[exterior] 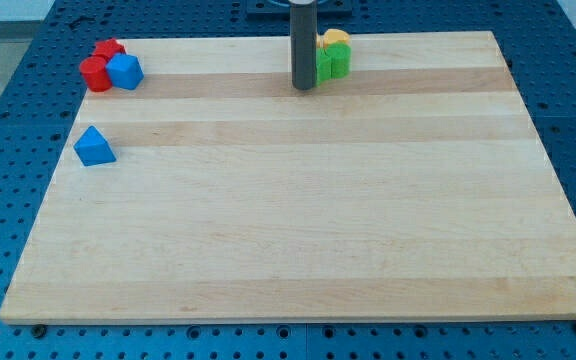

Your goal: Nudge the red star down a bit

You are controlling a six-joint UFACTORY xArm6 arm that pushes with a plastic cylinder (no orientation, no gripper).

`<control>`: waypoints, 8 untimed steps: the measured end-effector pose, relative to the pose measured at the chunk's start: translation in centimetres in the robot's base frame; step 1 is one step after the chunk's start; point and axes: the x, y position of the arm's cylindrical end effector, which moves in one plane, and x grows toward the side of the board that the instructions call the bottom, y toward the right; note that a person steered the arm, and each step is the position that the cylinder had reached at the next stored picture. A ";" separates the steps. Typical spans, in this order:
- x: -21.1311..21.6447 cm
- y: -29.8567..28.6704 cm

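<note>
The red star (110, 48) lies at the board's top left corner. It touches a second red block (94, 74) just below it and a blue block (125, 71) to its lower right. My tip (303, 88) rests on the board near the top middle, far to the right of the red star. The dark rod rises from it out of the view's top. The tip sits just left of a green block (333, 62).
A yellow block (335, 38) sits at the board's top edge, touching the green block from above. A blue triangular block (94, 146) lies alone near the left edge. The wooden board (298, 230) rests on a blue perforated table.
</note>
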 end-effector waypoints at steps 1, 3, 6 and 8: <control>-1.1 0.0; 0.7 0.7; 2.9 -7.2; -4.9 -12.5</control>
